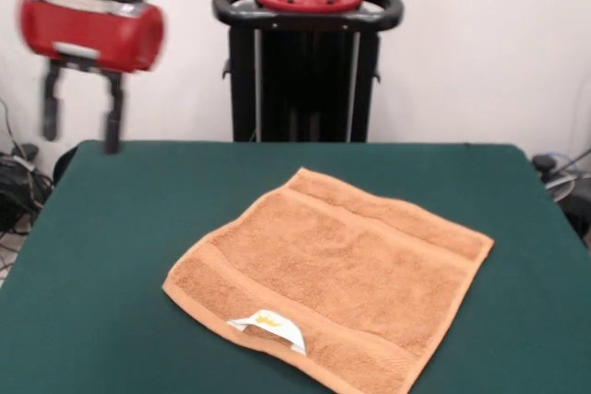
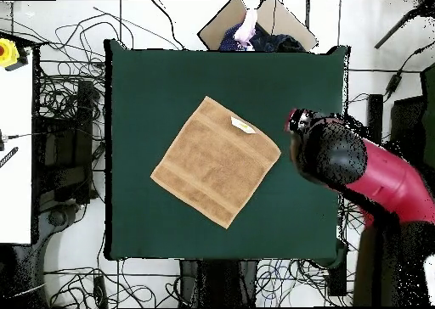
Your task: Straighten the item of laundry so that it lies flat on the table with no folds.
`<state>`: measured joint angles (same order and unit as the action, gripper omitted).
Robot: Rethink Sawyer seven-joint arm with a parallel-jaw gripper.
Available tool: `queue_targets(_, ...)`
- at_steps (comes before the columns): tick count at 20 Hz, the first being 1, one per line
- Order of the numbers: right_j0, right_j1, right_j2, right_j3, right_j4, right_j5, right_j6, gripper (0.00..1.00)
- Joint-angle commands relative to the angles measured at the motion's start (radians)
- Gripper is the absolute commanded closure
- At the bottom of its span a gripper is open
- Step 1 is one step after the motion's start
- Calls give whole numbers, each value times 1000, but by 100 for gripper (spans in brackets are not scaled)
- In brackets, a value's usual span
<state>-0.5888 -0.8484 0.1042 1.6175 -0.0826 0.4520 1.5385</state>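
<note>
The orange-tan towel (image 1: 337,279) lay spread open near the middle of the green table (image 1: 120,256), turned like a diamond against the table's edges. Its white label (image 1: 270,327) with yellow print sat at the nearest hem, and woven bands ran along two opposite sides. The surface looked flat, with no fold showing; the towel's nearest corner was cut off by the picture's lower edge. The gripper (image 1: 81,122) hung above the table's left side, well apart from the towel, its fingers spread and empty, somewhat blurred. In the overhead view the gripper showed at the end of the red arm (image 2: 374,174).
</note>
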Motion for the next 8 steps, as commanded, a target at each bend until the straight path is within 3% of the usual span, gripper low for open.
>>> queue_targets(1, -55, 5, 147, 84, -128, 37, -174, 0)
queue_targets(8, 7, 150, 83, 44, -196, 42, -74, 0)
